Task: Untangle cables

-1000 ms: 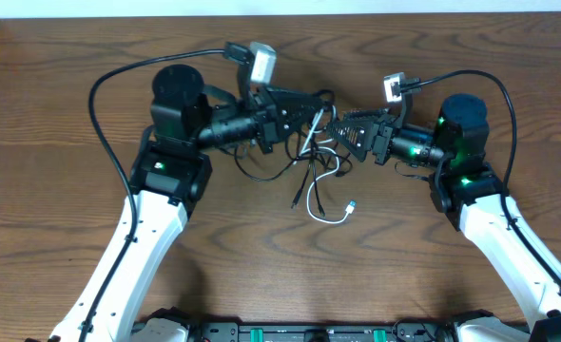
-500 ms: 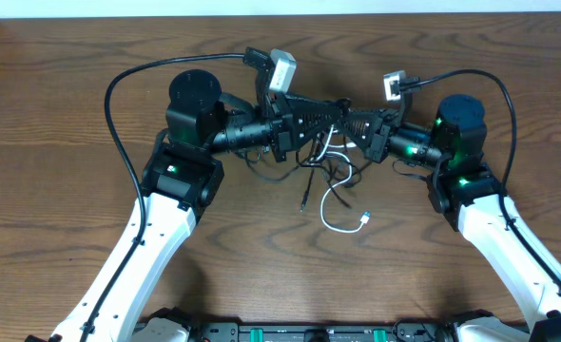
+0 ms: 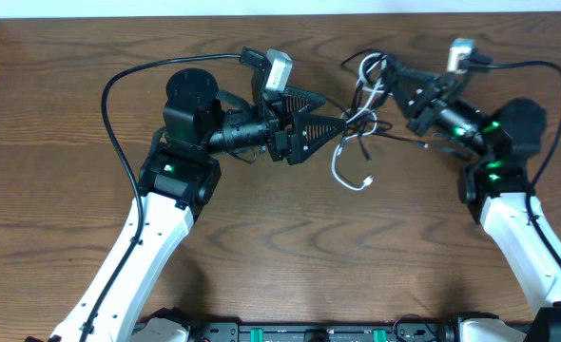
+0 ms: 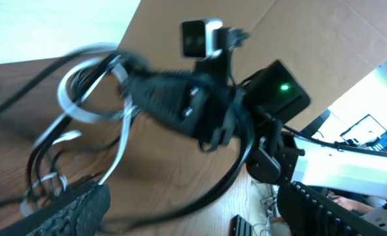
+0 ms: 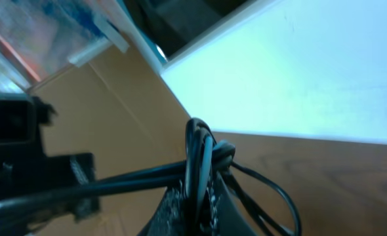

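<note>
Pinching a bunch of thin black flexible cords [image 5: 197, 154] between the right fingers [image 5: 175, 215], fully closed on them, and holding that side of the tangle up, seemingly off the brown wooden surface [image 3: 261, 256], over its far right part. Doing this, by my judgement, to draw the strands away from the other arm and to stretch the knot [image 3: 358, 122] open.

Spreading the left fingers [image 4: 75, 208] wide apart, with nothing between them; only pointing at the tangle from the left, with the tips just beside it in the overhead view. Probably being empty on purpose, to let the cords slide free under the pull from the right.

Carrying the knot between the two arms, near the far middle of the surface, with several black loops standing up beside the right fingers. Leaving the one thin white cord [image 3: 338, 167] to trail from the knot toward the near side, curving like a hook and ending in a small plug [image 3: 368, 183], hanging in the air above the wood.

Not being able to tell, from the blurred left wrist view, the order of crossing among the strands. Judging the untangling as not yet done: black and white meeting in one dense point. Needing next, most likely, a fresh grip by the left fingers on one single strand, well apart from the right grip; otherwise risking to tighten the knot.
</note>
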`<state>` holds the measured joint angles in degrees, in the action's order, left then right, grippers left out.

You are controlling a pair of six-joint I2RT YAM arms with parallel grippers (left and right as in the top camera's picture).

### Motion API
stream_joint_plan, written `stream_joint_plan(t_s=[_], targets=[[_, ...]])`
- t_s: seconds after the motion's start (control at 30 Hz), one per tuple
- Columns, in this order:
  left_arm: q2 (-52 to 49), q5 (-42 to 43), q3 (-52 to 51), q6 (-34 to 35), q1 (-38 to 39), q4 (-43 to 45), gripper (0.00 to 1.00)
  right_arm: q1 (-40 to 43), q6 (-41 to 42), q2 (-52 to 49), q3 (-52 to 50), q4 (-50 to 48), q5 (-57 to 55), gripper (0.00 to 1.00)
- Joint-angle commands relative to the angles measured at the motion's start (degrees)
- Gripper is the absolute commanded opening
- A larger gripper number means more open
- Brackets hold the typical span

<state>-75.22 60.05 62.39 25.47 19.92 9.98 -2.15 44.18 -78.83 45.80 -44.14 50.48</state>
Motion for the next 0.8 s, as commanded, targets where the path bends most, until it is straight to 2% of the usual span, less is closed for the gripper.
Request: stream_joint_plan(t_s=[0.0,0.23,0.37,0.43,0.5,0.6,0.77], targets=[[0.6,0.2,1.6,-0.4,-0.3,-0.2,0.87,2.0,9.5,0.1,0.4,-6.1,3.0,0.01],[0.2,-3.0,1.6,-0.5,-0.3,-1.0,0.88,2.2,11.6,0.1,0.4,-10.9,5.4,0.01],[-0.2,-3.9,1.6,-7.4,-0.3,-3.7,0.88,2.2,12.6,0.1,0.4,-11.2,5.9,0.01],[-0.3,-7.8,1.6,-11.8,-0.3,-7.7,0.88,2.2,12.8,0.1,0.4,-12.1,7.0,0.01],[-0.4,-16.0,1.6,-14.4,-0.3,-12.9,0.88,2.2,12.8,0.1,0.4,-12.9,8.0,0.01],[-0.6,-24.1,1.6,-14.6,-0.3,-17.8,0.88,2.2,12.8,0.1,0.4,-13.4,9.2,0.01],[-1.6,-18.1,1.6,-14.5,0.7,-19.4,0.88,2.1,12.8,0.1,0.4,-13.4,9.4,0.01]])
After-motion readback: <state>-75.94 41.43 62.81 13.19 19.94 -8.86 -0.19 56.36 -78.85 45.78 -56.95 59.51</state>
